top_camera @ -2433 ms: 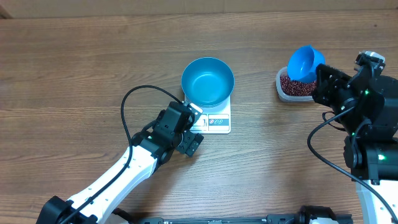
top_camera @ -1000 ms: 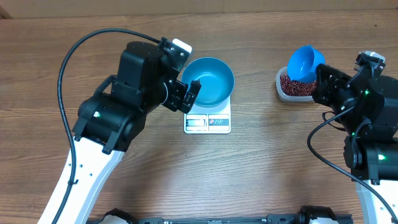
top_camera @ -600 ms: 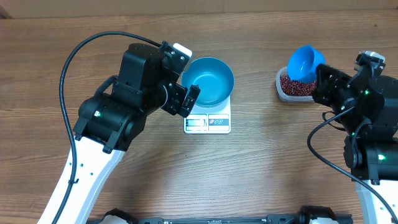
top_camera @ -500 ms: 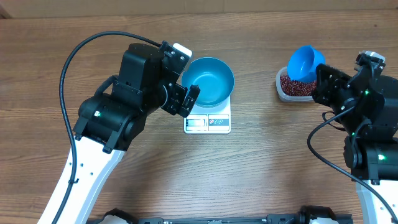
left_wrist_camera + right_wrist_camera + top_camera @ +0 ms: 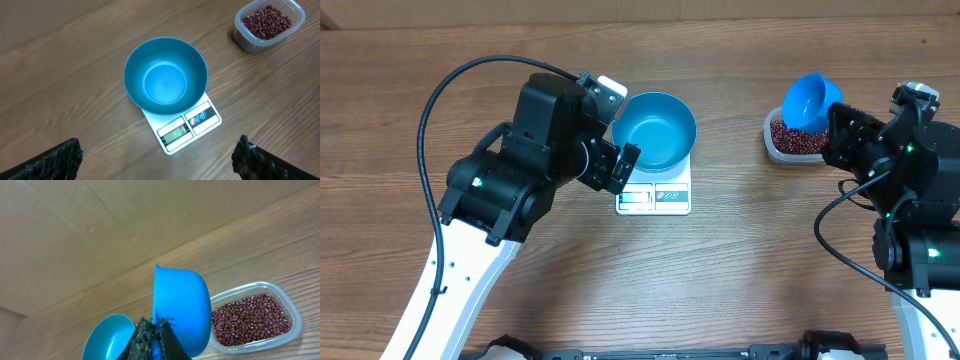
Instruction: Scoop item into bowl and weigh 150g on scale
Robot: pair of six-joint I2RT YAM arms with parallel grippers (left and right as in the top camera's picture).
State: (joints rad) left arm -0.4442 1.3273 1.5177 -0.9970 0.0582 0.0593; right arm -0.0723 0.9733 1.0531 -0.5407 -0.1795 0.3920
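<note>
Left gripper [image 5: 159, 159]: gaped fully wide and empty, hanging at the scale's [image 5: 200, 117] 9 o'clock side, probably to keep the pouring path free.
Right gripper [image 5: 154, 341]: clamped tight on the blue scoop's [image 5: 182, 305] handle, its glossy cup poised over the tub [image 5: 295, 315], ready to dip, I'd say.
Bowl [image 5: 134, 85]: smooth, round, bright blue and empty; it sat on the flat white scale so its load would read directly.
Beans [image 5: 250, 317]: tiny maroon ovals heaped in the clear plastic tub, at 3 o'clock from the bowl.
</note>
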